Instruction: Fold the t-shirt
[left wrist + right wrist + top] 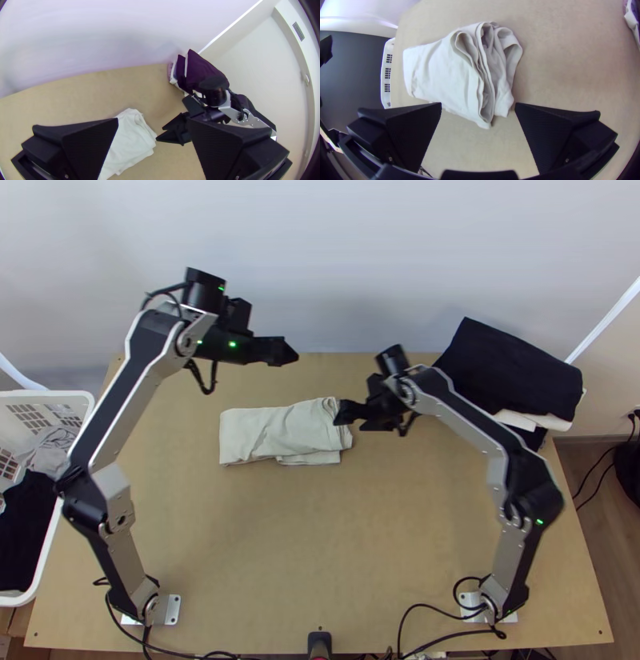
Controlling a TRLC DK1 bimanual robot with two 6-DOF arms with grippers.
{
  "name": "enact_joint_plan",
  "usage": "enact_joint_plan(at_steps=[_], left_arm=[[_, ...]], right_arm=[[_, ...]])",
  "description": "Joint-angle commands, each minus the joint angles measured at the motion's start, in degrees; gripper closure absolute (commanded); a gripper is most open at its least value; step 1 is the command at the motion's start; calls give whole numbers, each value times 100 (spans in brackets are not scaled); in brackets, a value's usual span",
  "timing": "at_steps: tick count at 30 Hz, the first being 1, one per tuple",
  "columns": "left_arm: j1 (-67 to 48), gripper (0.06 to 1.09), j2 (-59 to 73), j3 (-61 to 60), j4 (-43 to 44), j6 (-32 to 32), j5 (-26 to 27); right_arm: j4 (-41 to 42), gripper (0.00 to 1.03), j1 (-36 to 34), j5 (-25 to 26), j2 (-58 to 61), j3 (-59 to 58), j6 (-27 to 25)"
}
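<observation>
Black fingers (410, 133) are right up against the lens in the right wrist view, with a wide gap between the pair, so our right gripper (349, 420) is spread apart. We've got it near the right end of the t-shirt (280, 432) in the top view, but honestly we can't tell if it's touching the cloth. Our left gripper (286, 351) has its pair well apart too, and it's over by the table's far edge, past the shirt.

As for the shirt, it's off-white and lying on the wooden table (320, 540), roughly between the two arms, toward the far side. We see it folded into a longish bundle, a bit wrinkled, with several loose layers stacked at the end by the right gripper.

Off to the far right we have a pile of dark cloth (512, 372) with some white under it, and on the left there's a white basket (60, 394) holding grey and black cloth.
</observation>
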Motion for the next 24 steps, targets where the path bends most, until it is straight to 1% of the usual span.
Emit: enact_joint_plan(at_steps=[1,5,9,16,24], left_arm=[[181,9,-240,-116,-168,88,15],[357,9,-301,-116,-248,150,15],[498,9,-328,-116,-274,212,15],[673,9,-319,-125,-300,273,15],[700,9,-284,-125,-300,291,6]], right_arm=[[31,3,247,322,354,462,-55],[31,3,405,709,714,884,-55],[-40,3,431,981,1040,1262,-46],[-75,3,273,1034,1347,1438,-46],[-119,3,-17,955,1461,1385,-11]])
